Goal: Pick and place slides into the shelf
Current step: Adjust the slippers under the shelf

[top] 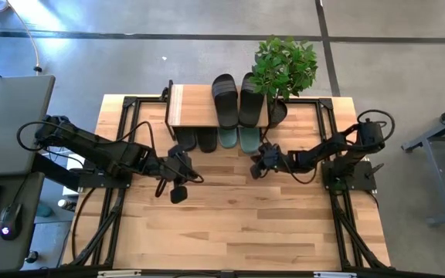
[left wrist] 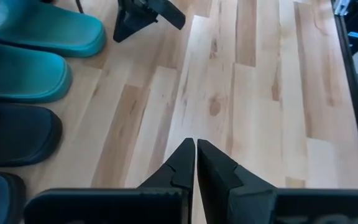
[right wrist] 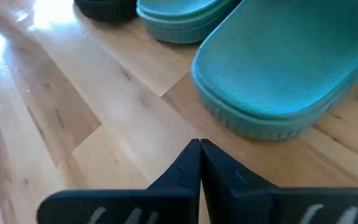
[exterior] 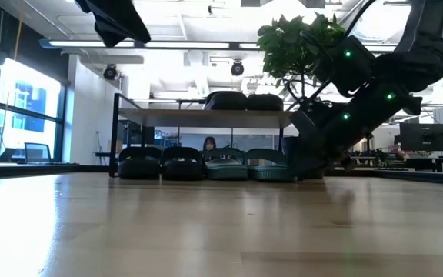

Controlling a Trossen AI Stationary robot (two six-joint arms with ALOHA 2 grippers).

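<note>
The right gripper [right wrist: 199, 148] is sitting low over the table [top: 246, 224] with its fingers pressed together and nothing between them, nose aimed at the heel of the nearest sage-green slide [right wrist: 278, 68]. The left gripper [left wrist: 195, 149] is hanging likewise closed and empty, just off the black pair under the shelf [top: 191, 104]. Out from there: a black pair [top: 238, 99] is lying on the plank top, and a black pair [exterior: 161, 163] and the green pair [exterior: 246, 164] are lining up on the table beneath it, beside a potted plant [top: 284, 66]. All six look racked, so the smart play, I'd judge, is nudging that green heel square without shoving it into its neighbour, or simply clearing away level.
</note>
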